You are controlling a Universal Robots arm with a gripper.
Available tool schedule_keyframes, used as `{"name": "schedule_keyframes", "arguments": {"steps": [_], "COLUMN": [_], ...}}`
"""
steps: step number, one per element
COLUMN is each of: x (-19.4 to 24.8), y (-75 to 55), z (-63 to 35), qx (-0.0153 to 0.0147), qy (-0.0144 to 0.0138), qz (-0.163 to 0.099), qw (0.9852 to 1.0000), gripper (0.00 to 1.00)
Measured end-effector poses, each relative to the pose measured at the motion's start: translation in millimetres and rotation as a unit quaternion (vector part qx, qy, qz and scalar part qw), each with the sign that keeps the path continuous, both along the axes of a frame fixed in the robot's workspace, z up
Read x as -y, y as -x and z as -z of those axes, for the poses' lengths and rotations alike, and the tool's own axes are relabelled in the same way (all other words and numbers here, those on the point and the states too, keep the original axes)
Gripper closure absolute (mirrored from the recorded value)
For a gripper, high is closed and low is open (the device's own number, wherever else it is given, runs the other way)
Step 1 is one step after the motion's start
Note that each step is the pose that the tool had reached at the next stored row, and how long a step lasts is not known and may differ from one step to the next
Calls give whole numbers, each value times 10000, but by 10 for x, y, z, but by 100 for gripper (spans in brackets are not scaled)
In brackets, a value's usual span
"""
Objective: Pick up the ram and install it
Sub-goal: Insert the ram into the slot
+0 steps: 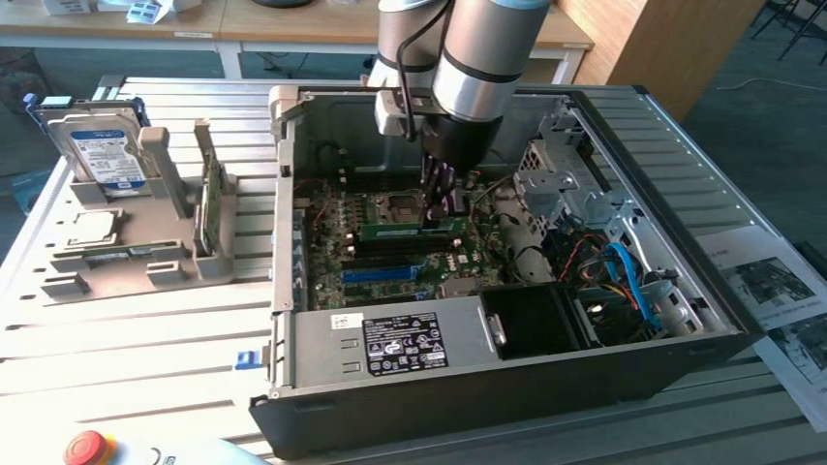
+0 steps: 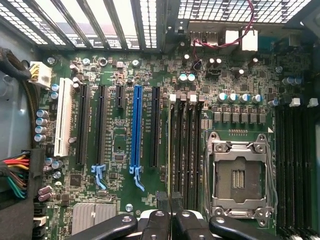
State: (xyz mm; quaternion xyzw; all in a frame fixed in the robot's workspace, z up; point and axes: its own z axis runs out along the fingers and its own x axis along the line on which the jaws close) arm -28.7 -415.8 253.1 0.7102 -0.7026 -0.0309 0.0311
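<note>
The black, open-sided metal computer case (image 1: pixel 517 387) is lying on its side, and the grey cylindrical robot arm (image 1: pixel 485 48) is reaching down into it. The green motherboard (image 2: pixel 120 150) is lying beneath the gripper (image 2: pixel 172 201). The jaws are standing almost together, pinching the ram (image 1: pixel 394 231), a long, thin green circuit-board stick. The black fingertips (image 2: pixel 162 200) are gripping it near one end, so most of its length is running out past the jaws toward the exterior view's left. It is sitting edge-up along the black memory slots (image 2: pixel 192 145) directly under the jaws, with the square silver processor socket (image 2: pixel 240 175) lying just beside them.
</note>
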Motion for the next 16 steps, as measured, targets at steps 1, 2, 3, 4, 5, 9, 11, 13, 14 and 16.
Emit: {"name": "schedule_keyframes", "arguments": {"steps": [1, 2, 3, 4, 5, 9, 11, 13, 14, 16], "x": [0, 0, 0, 0, 0, -2, -3, -3, -3, -5], "y": [0, 1, 1, 1, 1, 2, 3, 4, 10, 18], "z": [6, 7, 7, 7, 7, 8, 8, 7, 8, 8], "qx": [0, 0, 0, 0, 0, 6, 10, 11, 13, 16], "qy": [1, 2, 2, 2, 2, 3, 6, 7, 8, 11], "qz": [0, 1, 1, 1, 1, 1, 1, 0, 2, 0], "qw": [10000, 10000, 10000, 10000, 10000, 10000, 10000, 10000, 10000, 10000], "gripper": [89, 89, 89, 89, 89, 89, 89, 89, 89, 89]}}
